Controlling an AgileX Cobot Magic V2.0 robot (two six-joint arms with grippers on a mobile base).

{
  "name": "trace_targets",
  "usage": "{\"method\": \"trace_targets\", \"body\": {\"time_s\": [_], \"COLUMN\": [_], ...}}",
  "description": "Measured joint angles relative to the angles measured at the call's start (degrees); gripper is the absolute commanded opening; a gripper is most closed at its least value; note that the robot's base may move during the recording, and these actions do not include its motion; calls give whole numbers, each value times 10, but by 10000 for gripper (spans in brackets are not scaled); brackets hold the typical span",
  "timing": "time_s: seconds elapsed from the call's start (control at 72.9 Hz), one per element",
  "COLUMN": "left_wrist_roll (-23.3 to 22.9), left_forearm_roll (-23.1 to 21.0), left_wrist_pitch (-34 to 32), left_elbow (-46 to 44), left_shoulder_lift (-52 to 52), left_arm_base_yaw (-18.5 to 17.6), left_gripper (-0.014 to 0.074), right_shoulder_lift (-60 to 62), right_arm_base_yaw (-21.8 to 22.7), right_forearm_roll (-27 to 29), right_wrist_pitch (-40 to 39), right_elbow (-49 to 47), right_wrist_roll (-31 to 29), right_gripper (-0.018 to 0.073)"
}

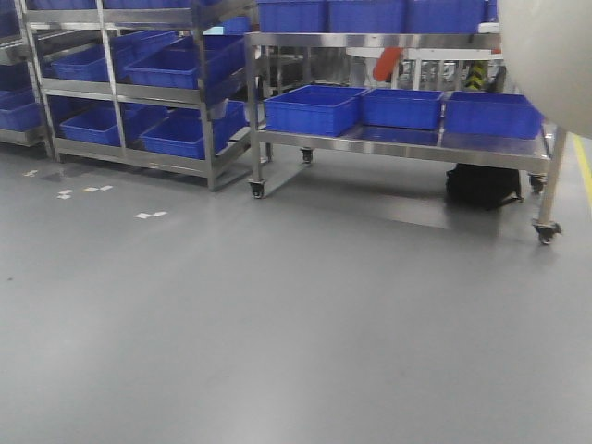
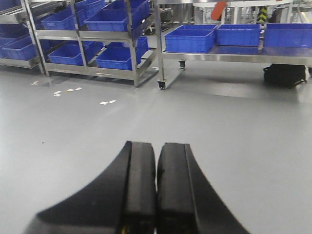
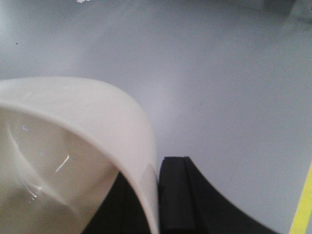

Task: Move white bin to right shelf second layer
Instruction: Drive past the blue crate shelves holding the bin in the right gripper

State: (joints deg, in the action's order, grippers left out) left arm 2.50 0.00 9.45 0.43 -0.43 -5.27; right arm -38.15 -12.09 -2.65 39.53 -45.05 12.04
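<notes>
The white bin (image 3: 87,112) fills the left half of the right wrist view, glossy and cream, hanging above the grey floor. My right gripper (image 3: 153,170) is shut on the bin's wall near the rim, with one black finger (image 3: 175,195) outside the wall and the other inside, partly hidden. In the front view the white bin (image 1: 546,65) shows as a pale blurred mass at the top right corner. My left gripper (image 2: 156,146) is shut with nothing between its pads, over bare floor. The right shelf second layer is in view.
A wheeled steel cart (image 1: 398,143) with blue crates (image 1: 314,109) stands ahead to the right, a black bag (image 1: 483,185) under it. A steel rack (image 1: 139,92) with more blue crates stands ahead to the left. A yellow floor line (image 1: 583,171) runs along the right.
</notes>
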Motion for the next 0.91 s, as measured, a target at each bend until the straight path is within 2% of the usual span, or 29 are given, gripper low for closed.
{"method": "trace_targets", "body": {"time_s": [0.905], "left_wrist_roll": [0], "left_forearm_roll": [0], "left_wrist_pitch": [0], "left_elbow": [0], "left_shoulder_lift": [0], "left_arm_base_yaw": [0], "left_gripper": [85], "right_shoulder_lift": [0], "right_arm_base_yaw": [0], "right_forearm_roll": [0], "right_wrist_pitch": [0], "right_elbow": [0], "right_wrist_roll": [0], "right_gripper": [55]}}
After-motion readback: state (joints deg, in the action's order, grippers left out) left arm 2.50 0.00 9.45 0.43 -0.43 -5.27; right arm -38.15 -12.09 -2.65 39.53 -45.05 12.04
